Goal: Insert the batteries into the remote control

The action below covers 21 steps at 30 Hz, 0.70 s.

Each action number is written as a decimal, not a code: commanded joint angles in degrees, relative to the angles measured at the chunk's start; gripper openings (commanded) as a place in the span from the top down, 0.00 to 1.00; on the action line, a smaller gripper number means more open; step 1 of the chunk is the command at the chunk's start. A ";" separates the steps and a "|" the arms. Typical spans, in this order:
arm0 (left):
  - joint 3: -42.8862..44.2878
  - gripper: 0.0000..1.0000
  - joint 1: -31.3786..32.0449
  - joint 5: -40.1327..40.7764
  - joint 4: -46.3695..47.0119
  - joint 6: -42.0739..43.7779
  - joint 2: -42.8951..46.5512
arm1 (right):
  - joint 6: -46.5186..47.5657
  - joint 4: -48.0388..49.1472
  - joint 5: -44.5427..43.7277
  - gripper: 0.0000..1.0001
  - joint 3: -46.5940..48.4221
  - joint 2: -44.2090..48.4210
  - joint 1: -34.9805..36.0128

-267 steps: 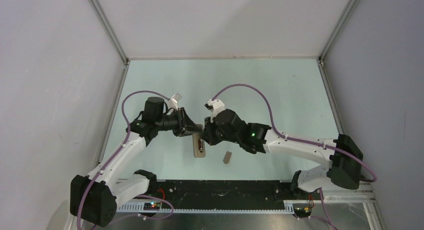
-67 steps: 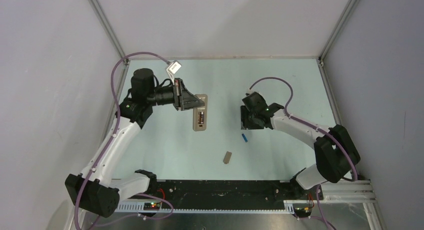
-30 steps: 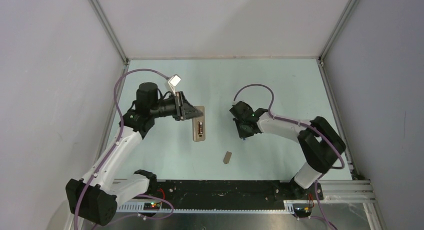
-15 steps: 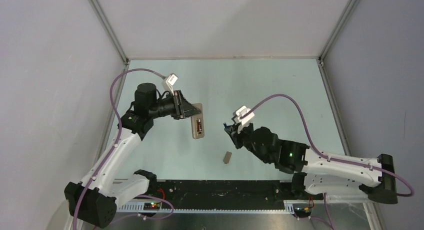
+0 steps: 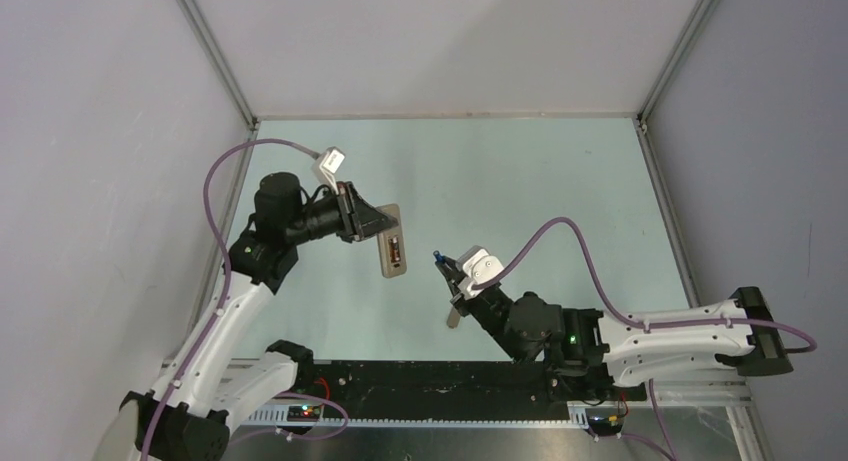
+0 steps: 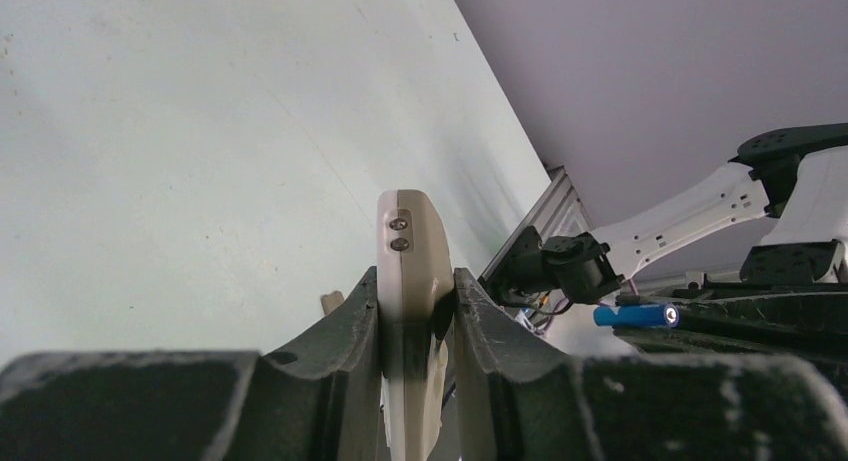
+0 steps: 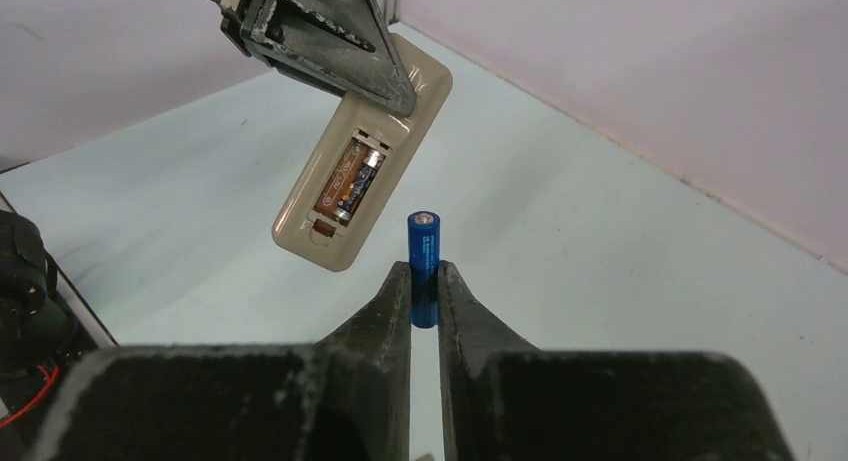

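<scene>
Pale green table [image 5: 560, 181], grey walls all round, and we start at the near edge. A small flat cover [image 5: 453, 318] lies there, half tucked under the right arm and out of play for now.

Just beyond it, around the middle of the table, the right gripper [image 7: 425, 281] has its jaws clamped on the lower end of the blue battery [image 7: 424, 261]. The battery stands upright with its tip free, which looks like the end meant to go in first.

Further on, toward the left edge, the left gripper [image 6: 415, 291] has its jaws squeezed on the sides of the remote [image 7: 365, 176]. It holds the remote clear of the table at a tilt, with the open back turned toward the incoming arm. That's a presentation hold, steadying the target.

Inside the compartment a dark battery [image 7: 352, 184] is already seated, and the slot beside it looks vacant. The blue battery is near the remote but not touching. My read is one in, one to go, and next comes lining it up with that slot.
</scene>
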State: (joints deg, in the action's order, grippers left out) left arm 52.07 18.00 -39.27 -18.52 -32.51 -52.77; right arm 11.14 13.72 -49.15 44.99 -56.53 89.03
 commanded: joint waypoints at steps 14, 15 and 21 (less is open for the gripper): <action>-3.25 1.00 0.31 -1.39 2.46 0.06 7.50 | -86.32 -59.49 7.73 1.00 -0.21 -1.18 -27.47; -3.57 1.00 0.29 -1.35 2.49 0.21 7.68 | -90.44 -59.41 9.24 1.00 -3.37 -0.89 -28.37; -4.85 1.00 0.32 -1.47 2.89 -0.53 8.00 | -105.38 -51.31 22.06 1.00 -16.98 1.08 -34.78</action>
State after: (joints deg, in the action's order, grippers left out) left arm 47.64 18.00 -39.53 -18.11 -32.99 -45.34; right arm -75.83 -37.91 -35.99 33.67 -57.01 56.88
